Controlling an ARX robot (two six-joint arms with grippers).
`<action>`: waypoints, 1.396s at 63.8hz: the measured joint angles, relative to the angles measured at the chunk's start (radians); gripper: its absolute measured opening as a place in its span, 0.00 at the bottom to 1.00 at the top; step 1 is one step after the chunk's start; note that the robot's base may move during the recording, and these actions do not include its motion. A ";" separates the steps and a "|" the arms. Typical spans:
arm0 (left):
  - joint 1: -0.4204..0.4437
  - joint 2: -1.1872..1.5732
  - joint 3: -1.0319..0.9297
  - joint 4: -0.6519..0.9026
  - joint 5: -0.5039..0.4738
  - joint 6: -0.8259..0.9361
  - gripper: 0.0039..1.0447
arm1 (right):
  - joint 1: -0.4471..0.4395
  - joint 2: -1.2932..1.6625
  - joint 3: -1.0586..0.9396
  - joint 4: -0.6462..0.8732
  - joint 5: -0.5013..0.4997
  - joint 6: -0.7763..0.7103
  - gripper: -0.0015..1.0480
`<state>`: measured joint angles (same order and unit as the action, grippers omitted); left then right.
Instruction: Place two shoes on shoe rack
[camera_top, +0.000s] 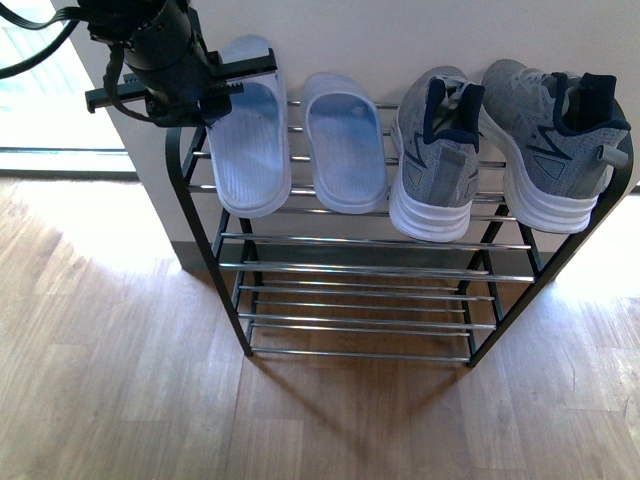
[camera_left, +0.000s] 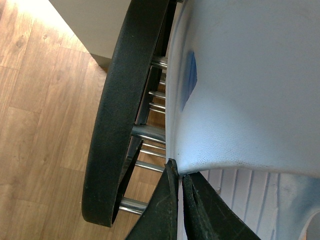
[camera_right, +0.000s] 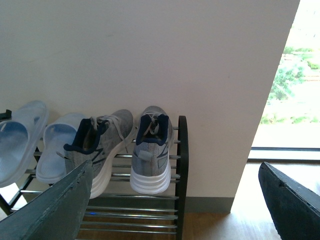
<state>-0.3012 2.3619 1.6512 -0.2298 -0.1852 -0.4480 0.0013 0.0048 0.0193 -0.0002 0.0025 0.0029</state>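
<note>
Left gripper (camera_left: 178, 175) was clenched on left slipper (camera_top: 247, 150) at shoe rack (camera_top: 205, 245) top tier; right gripper (camera_right: 175, 200) released, apart. Other slipper (camera_top: 345, 145), sneakers (camera_top: 435, 150) racked.

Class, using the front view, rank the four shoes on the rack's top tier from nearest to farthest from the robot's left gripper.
1. Left slipper, at the left gripper, rack's left end.
2. Right slipper, next along.
3. Left sneaker, right of centre.
4. Right sneaker, at the rack's right end.
</note>
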 joint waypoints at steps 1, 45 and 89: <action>0.000 0.002 0.002 -0.001 -0.002 -0.002 0.01 | 0.000 0.000 0.000 0.000 0.000 0.000 0.91; -0.035 -0.304 -0.254 0.191 -0.148 0.033 0.91 | 0.000 0.000 0.000 0.000 0.000 0.000 0.91; 0.038 -1.337 -0.961 0.068 -0.534 0.033 0.91 | 0.000 0.000 0.000 0.000 0.000 0.000 0.91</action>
<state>-0.2630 1.0248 0.6899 -0.1619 -0.7189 -0.4149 0.0013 0.0048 0.0193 -0.0002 0.0021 0.0029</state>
